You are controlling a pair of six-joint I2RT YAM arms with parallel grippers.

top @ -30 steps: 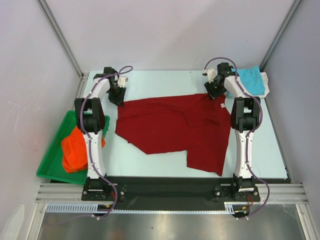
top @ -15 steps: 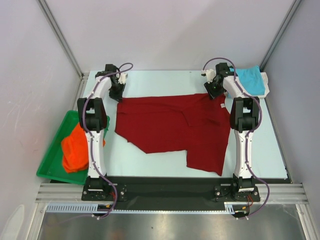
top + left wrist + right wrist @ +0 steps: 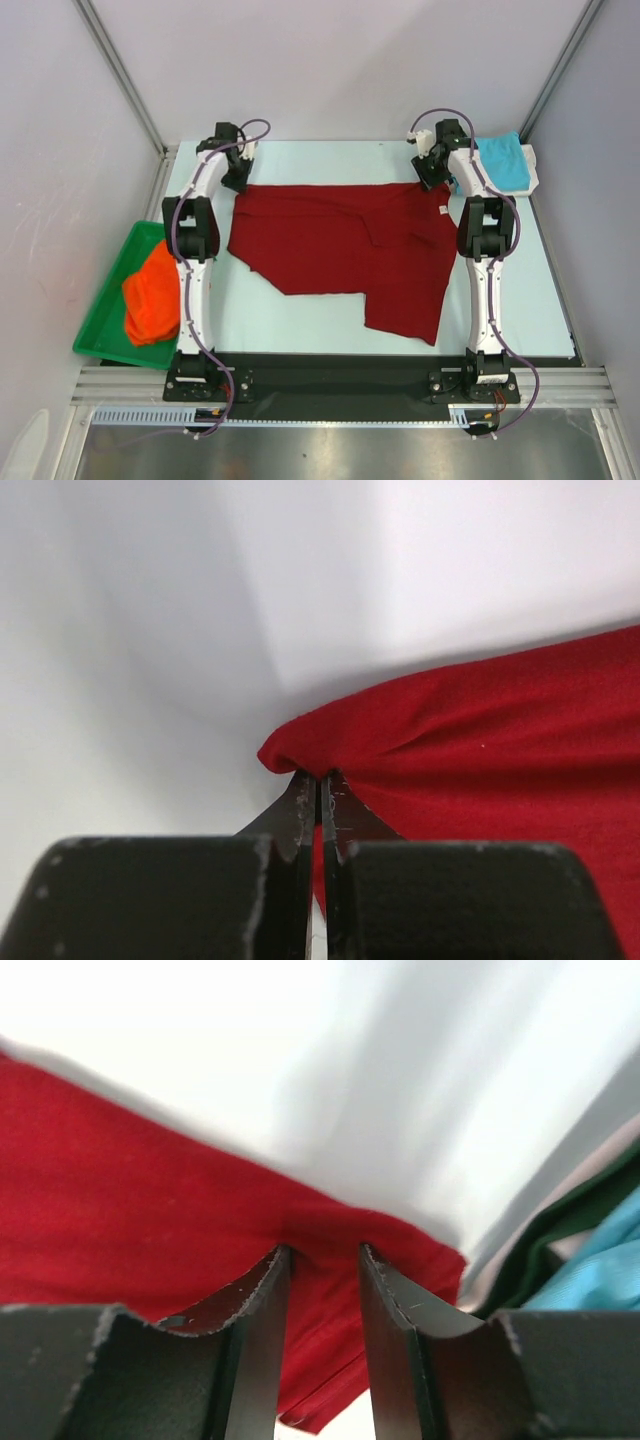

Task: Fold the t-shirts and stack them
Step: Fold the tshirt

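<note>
The desk (image 3: 300,320) is pale blue and smooth. Plain white walls (image 3: 320,60) stand on three sides, and a black strip (image 3: 330,365) runs along the near edge. The dark red t-shirt (image 3: 340,250) lies spread on the desk, reaching from one pair of jaws to the other and out toward the arm bases. The left jaws are pressed together on its far left corner. The right jaws are part open at its far right edge. The turquoise t-shirt (image 3: 503,162) sits just right of the right jaws. The orange t-shirt (image 3: 150,300) lies in the green tray (image 3: 100,345), well apart from the left jaws.
</note>
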